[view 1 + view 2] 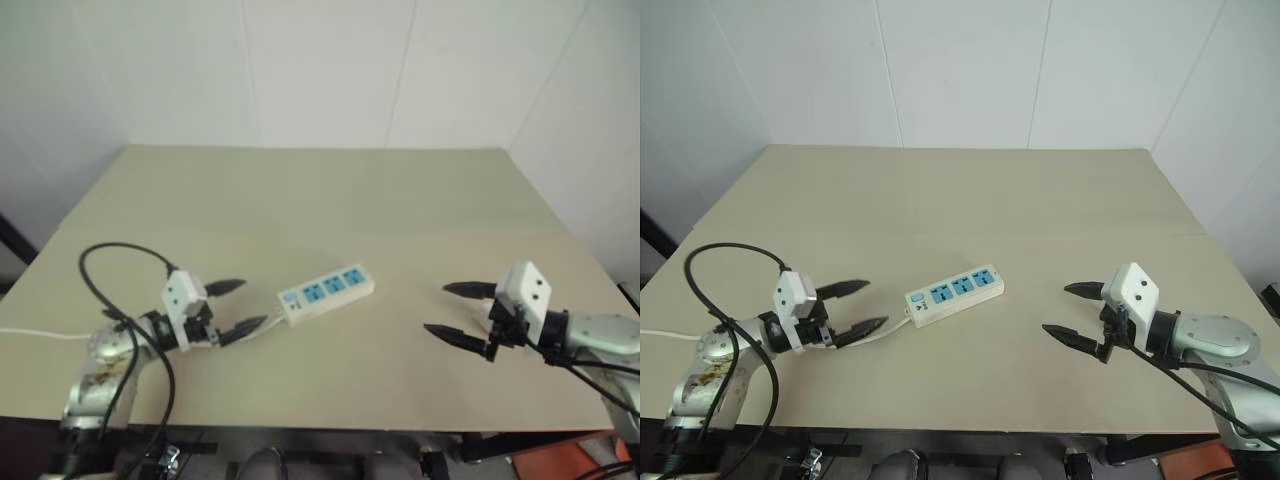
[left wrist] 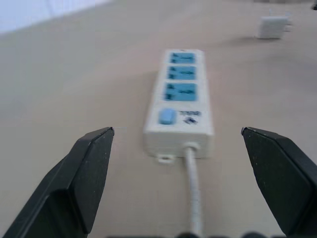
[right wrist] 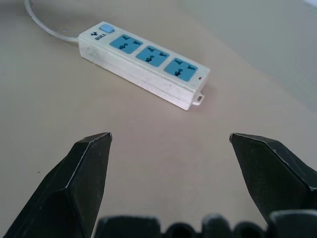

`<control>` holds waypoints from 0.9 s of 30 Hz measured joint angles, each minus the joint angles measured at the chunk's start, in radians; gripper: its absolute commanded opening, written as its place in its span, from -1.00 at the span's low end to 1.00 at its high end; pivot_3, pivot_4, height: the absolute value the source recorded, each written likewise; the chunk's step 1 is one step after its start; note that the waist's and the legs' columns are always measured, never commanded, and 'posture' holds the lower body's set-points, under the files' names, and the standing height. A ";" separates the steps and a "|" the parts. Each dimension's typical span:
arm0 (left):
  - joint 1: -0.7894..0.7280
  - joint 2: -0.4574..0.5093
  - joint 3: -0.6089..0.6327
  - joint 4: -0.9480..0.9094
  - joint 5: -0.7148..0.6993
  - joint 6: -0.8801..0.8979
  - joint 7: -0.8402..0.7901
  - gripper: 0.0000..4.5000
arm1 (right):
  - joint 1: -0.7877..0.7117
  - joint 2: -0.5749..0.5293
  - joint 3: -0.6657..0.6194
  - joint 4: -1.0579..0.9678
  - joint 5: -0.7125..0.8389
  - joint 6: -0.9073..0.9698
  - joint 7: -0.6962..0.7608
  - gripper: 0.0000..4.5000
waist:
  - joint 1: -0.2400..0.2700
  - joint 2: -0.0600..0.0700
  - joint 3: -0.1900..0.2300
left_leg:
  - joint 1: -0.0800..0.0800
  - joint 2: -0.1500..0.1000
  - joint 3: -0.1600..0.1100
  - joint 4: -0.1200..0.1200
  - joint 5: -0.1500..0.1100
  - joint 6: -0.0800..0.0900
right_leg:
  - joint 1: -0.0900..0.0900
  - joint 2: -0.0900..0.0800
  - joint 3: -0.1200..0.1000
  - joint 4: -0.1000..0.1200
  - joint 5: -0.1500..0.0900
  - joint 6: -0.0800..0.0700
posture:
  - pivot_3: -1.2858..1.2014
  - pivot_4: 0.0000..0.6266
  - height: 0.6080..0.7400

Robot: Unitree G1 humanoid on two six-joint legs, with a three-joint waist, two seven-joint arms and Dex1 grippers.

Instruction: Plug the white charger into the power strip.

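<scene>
Both grippers open, empty: power strip [image 1: 326, 291] lies just ahead of L gripper [image 1: 235, 306], well apart from R gripper [image 1: 457, 313].

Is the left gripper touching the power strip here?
Apart. The left wrist view shows the left gripper open, with bare table between its fingertips and the power strip; only the cord runs between them.

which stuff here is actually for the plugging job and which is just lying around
For the job: power strip with its white cord; left gripper, open; right gripper, open; small white block, maybe the charger, too blurred to tell.
Just there: table; wall.
</scene>
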 measured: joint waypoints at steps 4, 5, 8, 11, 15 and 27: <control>-0.073 -0.037 0.002 0.135 -0.017 -0.122 -0.065 0.99 | -0.002 0.000 -0.001 -0.003 0.004 0.000 0.005 1.00 | 0.000 0.000 0.000 | 0.000 0.000 0.000 0.000 0.000 0.000 | 0.000 0.000 0.000 0.000 0.000 0.000 | 0.03 -0.52 1.00; -0.092 -0.052 -0.001 0.182 -0.018 -0.152 -0.090 0.99 | -0.003 0.000 -0.002 -0.005 0.009 0.000 0.007 1.00 | -0.001 0.000 0.000 | 0.000 0.000 0.000 0.000 0.000 0.000 | 0.000 0.000 0.000 0.000 0.000 0.000 | 0.03 -0.52 1.00; -0.151 -0.097 -0.024 0.335 -0.017 -0.232 -0.149 0.99 | -0.003 0.000 -0.006 -0.017 0.029 0.001 0.010 1.00 | -0.002 0.000 0.000 | 0.000 0.000 0.000 0.000 0.000 0.000 | 0.000 0.001 0.000 0.000 0.000 0.000 | 0.03 -0.52 1.00; -0.217 -0.123 -0.036 0.483 -0.008 -0.309 -0.194 0.99 | 0.001 -0.001 -0.021 -0.049 0.041 0.009 0.010 1.00 | -0.002 0.000 0.000 | -0.001 0.000 0.000 0.000 0.000 0.000 | 0.000 0.001 0.000 0.000 0.000 0.000 | 0.03 -0.52 1.00; -0.287 -0.133 -0.048 0.659 0.024 -0.413 -0.242 0.99 | 0.044 -0.014 -0.053 -0.122 0.063 0.014 0.010 1.00 | -0.002 0.000 0.000 | -0.001 0.000 0.000 0.000 0.000 0.000 | 0.000 0.001 0.000 0.000 0.000 0.001 | 0.03 -0.52 1.00; -0.325 -0.183 -0.085 0.773 0.039 -0.459 -0.350 0.99 | 0.124 -0.027 -0.073 -0.185 0.069 0.028 -0.007 1.00 | -0.003 -0.001 0.000 | -0.001 0.000 0.000 0.001 0.000 0.000 | 0.000 0.001 0.000 0.001 0.001 0.001 | 0.03 -0.52 1.00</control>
